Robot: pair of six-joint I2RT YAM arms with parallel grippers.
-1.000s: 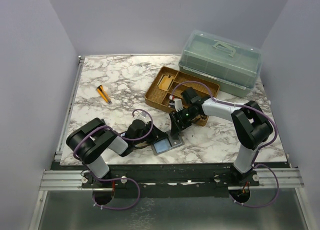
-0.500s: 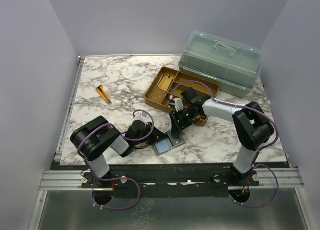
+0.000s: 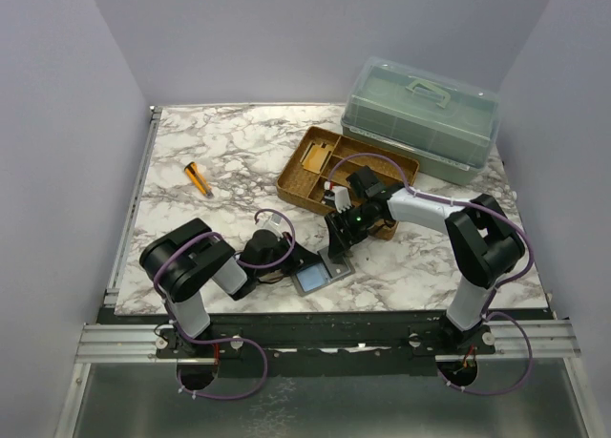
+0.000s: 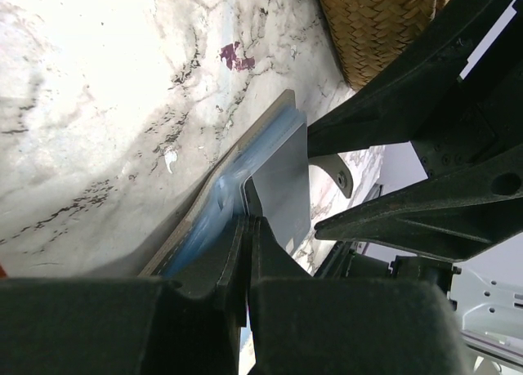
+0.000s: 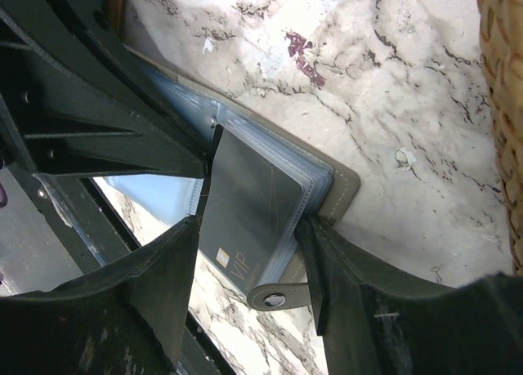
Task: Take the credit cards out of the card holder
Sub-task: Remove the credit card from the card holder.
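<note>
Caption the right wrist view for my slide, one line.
Right pincer straddles a dark VIP card in clear sleeves of the open grey-brown snap-tab card holder on the white marbled table.

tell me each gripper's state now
Left gripper: closed on a blue sleeve of the card holder.
Right gripper: part open, straddling the dark VIP card stack.

- Top view: soft, even overhead light, sharp throughout. The white-and-grey marble tabletop [image 3: 239, 152] is bright with no glare, and faint shadows sit under the arms at 6 o'clock.
- Left wrist view: the marble is blown out at 10 o'clock. The open leather card holder [image 4: 274, 171] is smeared with blur at centre. The black left-gripper fingers [image 4: 122, 326] at 6 o'clock are dark and out of focus.
- Right wrist view: crisp at centre. The black right-gripper fingers [image 5: 155, 285] from 6 to 9 o'clock are underexposed. The brown woven basket [image 5: 507, 105] at 3 o'clock is soft.
</note>
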